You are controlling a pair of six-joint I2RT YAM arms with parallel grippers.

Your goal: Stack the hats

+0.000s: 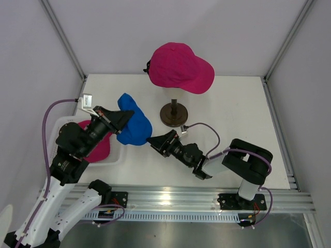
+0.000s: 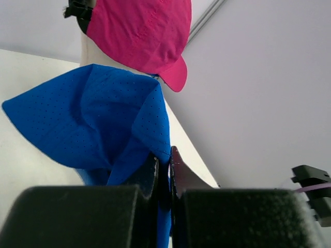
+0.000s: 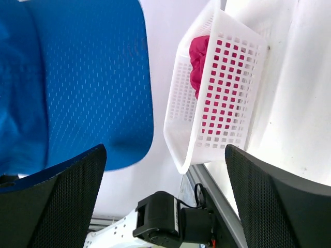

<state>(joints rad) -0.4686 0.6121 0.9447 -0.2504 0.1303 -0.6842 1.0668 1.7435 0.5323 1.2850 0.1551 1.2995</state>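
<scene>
A blue hat (image 1: pixel 133 125) hangs above the table, pinched at its edge by my left gripper (image 1: pixel 119 120), which is shut on the fabric (image 2: pixel 164 164). In the left wrist view the blue hat (image 2: pixel 93 119) droops in folds in front of a magenta hat (image 2: pixel 139 33). That magenta hat (image 1: pixel 180 67) sits on the mannequin head at the back. My right gripper (image 1: pixel 154 142) stands open just right of the blue hat's lower edge, with nothing between its fingers (image 3: pixel 163 155). The blue hat (image 3: pixel 77 77) fills the upper left of the right wrist view. Another magenta hat (image 1: pixel 97 147) lies in the basket.
The white basket (image 1: pixel 118 161) sits at the table's left, under my left arm, and shows as a perforated wall (image 3: pixel 217 103) in the right wrist view. The mannequin's dark round stand (image 1: pixel 174 114) is just behind my right gripper. White enclosure walls close in the table.
</scene>
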